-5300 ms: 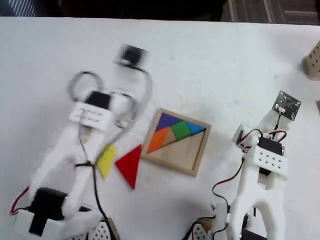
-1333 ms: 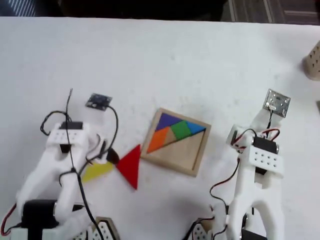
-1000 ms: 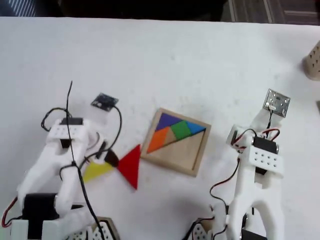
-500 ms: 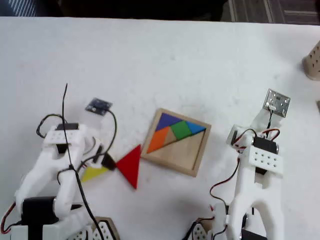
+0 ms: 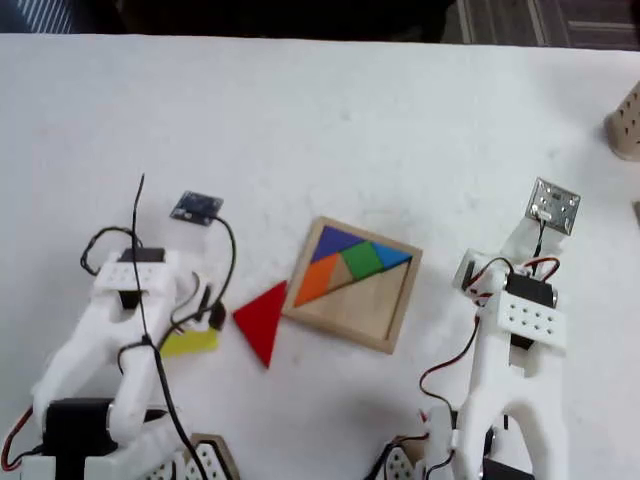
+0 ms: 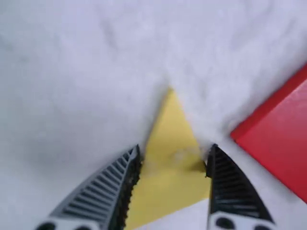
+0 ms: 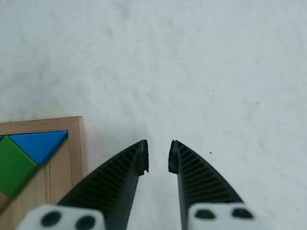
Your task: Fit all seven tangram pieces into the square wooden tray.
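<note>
From above, the square wooden tray (image 5: 368,316) sits mid-counter (image 5: 400,130), partly filled, with the red triangle (image 5: 262,318) just beside its left edge and the yellow triangle (image 5: 190,342) nearer the counter's left edge. At the left wrist, the left end effector (image 6: 173,151) presses both sides of the yellow triangle (image 6: 170,184). At the right wrist, the right end effector (image 7: 158,155) is barely parted and empty, over bare counter beside the tray's corner (image 7: 74,143).
</note>
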